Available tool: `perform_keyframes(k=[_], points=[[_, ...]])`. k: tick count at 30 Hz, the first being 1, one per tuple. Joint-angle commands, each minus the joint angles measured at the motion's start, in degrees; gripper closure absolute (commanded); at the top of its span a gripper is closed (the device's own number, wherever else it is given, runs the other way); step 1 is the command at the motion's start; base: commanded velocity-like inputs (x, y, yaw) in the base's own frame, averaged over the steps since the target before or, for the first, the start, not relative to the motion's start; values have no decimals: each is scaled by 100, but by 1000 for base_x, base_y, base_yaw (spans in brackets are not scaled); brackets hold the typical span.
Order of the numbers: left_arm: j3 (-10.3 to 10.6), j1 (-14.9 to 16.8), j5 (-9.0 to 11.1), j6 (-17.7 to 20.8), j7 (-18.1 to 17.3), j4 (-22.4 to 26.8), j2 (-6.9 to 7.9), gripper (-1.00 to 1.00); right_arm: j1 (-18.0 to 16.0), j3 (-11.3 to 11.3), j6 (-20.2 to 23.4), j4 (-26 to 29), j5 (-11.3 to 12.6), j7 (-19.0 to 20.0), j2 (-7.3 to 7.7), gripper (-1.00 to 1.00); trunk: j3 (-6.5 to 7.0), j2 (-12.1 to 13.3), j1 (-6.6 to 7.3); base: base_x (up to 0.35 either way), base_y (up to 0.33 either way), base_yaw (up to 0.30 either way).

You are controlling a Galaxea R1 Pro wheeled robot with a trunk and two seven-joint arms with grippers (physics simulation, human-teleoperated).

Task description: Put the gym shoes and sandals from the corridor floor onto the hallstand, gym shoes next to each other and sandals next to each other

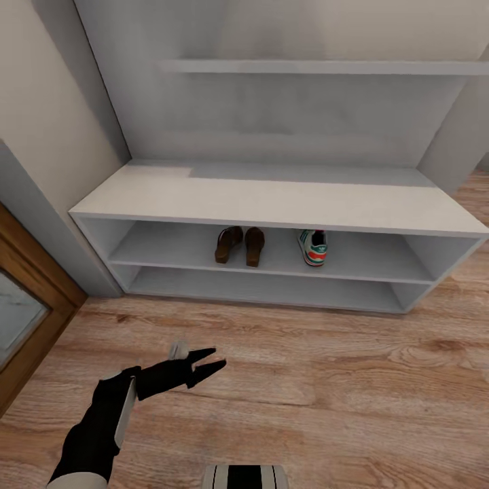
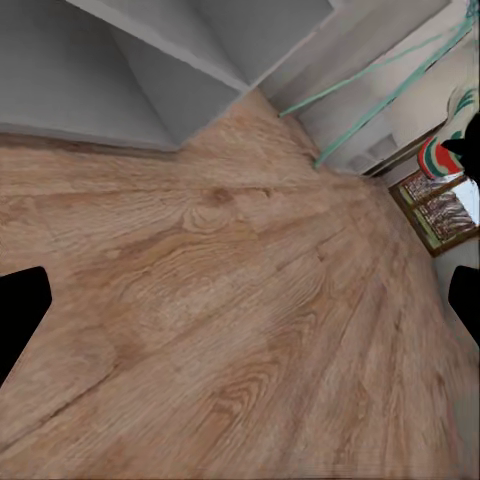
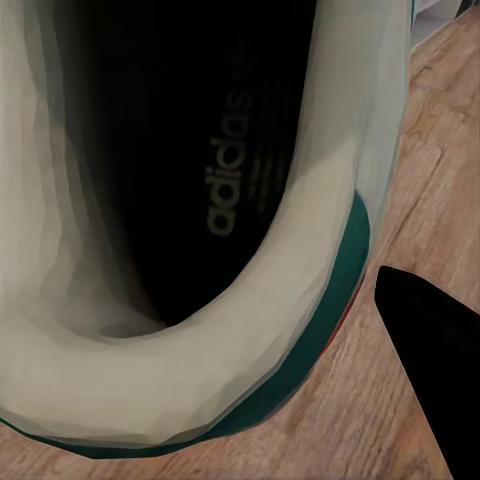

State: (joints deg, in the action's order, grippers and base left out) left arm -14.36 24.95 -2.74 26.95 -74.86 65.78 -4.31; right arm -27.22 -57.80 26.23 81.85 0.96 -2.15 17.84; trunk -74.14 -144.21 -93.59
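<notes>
The light grey hallstand (image 1: 272,200) stands straight ahead against the wall. On its upper open shelf lie the two brown sandals (image 1: 242,245) side by side, and one white gym shoe (image 1: 313,246) with green and red accents rests a little to their right. My left gripper (image 1: 210,361) hovers open and empty over the wood floor (image 1: 326,380) in front of the stand. In the right wrist view the second gym shoe (image 3: 150,380) is seen very close, looking into its dark opening. My right gripper (image 3: 340,300) holds it between widely parted fingers, one seen (image 3: 430,370) outside, the other hidden behind the shoe.
A wooden door frame with a glass pane (image 1: 27,299) borders the floor on the left. A grey wall shelf (image 1: 319,66) hangs above the stand. The stand's lower shelf (image 1: 265,288) holds nothing. Part of my own body (image 1: 244,475) shows at the bottom edge.
</notes>
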Motion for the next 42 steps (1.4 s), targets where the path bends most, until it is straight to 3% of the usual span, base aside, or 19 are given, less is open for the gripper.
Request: perform_keyframes(k=[1, 19, 42], points=[[-21, -14, -31, -17, -52, 3, -8, -100, -3, 0, 31, 5, 9, -22, 1, 100, -4, -2, 1, 0, 0, 0], [19, -293, -60, -155, -63, 4, -9, -100, -3, 21, 31, -2, 9, 4, 0, 100, -4, -2, 1, -73, 0, 0], [29, -315, -54, -155, -72, 5, -9, -100, -3, 32, 30, -2, 9, -4, 0, 100, -4, -2, 1, -74, 0, 0]])
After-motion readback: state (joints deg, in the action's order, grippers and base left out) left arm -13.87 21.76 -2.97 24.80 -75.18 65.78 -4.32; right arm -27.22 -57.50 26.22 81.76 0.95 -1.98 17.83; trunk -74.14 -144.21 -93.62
